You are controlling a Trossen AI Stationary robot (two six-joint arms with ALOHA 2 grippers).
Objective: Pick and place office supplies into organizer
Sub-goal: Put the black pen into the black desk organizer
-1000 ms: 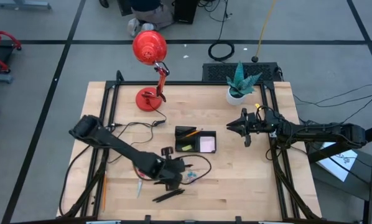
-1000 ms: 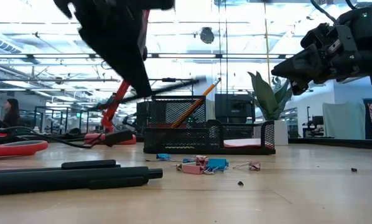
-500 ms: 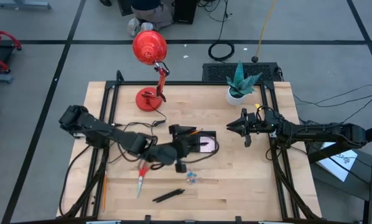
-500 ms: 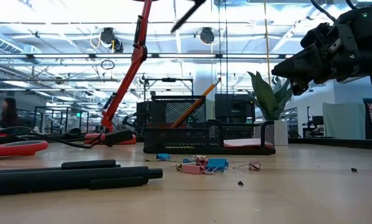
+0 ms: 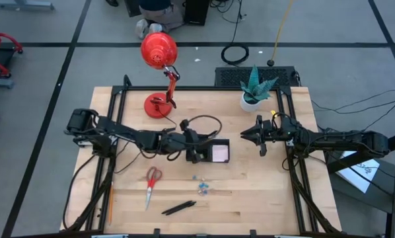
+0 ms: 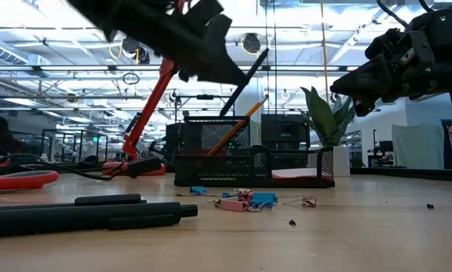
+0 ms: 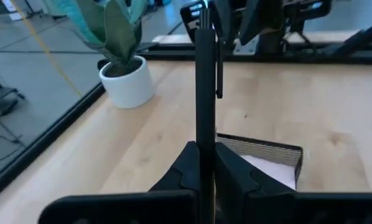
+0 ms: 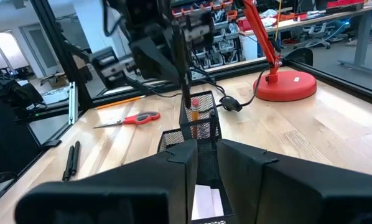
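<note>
Left claw (image 5: 199,147) is clenched on a black pen (image 7: 204,93), held above the organizer's (image 5: 209,151) left end, where the tall cup stands. Pen rides upright between my fingers (image 7: 180,171), its clip end away from me. Right claw (image 5: 250,135) waits in the air right of the organizer, jaws nearly together, nothing in them.

Findings on the item: pen is light, stiff and smooth. My judgement is that it could slide or pivot in a two-point pinch if jolted. Grip sits on the barrel; a hold near the middle keeps it balanced for a tip-down drop into the cup.

Other stock noted: pencil (image 6: 239,123) leaning in the cup; pad (image 5: 219,153) lying in the right compartment. Scissors (image 5: 150,182) lie near-left on the table, further pens (image 5: 178,209) nearer still, clips (image 5: 200,187) scattered just near of the organizer. Scissors are heavier and best taken at the pivot; clips are tiny and likely to skid.
</note>
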